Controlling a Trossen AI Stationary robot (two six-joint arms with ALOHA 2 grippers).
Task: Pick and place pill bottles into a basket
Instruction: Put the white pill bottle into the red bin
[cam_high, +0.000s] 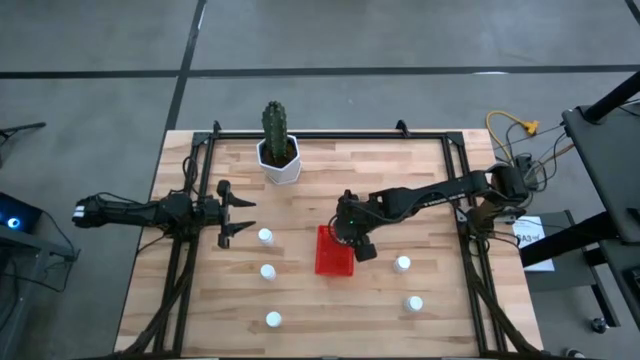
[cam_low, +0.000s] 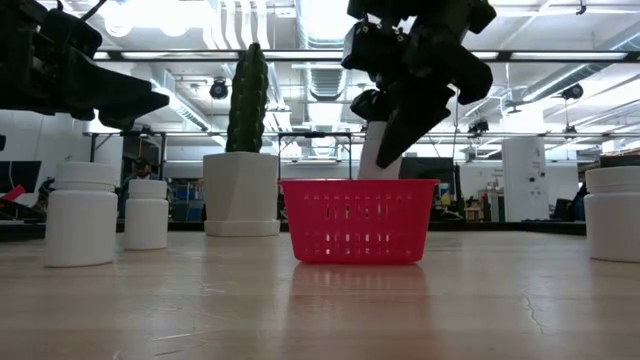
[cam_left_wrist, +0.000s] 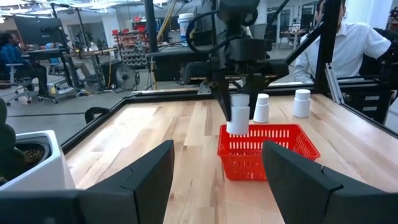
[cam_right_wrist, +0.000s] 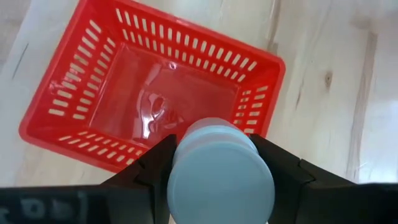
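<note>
Right gripper (cam_right_wrist: 214, 155) hangs above the red basket (cam_high: 334, 252), fingers clamped on one pill bottle (cam_left_wrist: 237, 114), bottle's base just over the near rim. Basket floor bare. Five more bottles stand on the table around the basket. Left gripper (cam_left_wrist: 214, 174) waits well left of the basket, fingers apart, empty.

Risk: released here, the bottle may clip the rim and tip outside.

Right wrist view shows the empty floor; low view shows only mesh wall.
</note>
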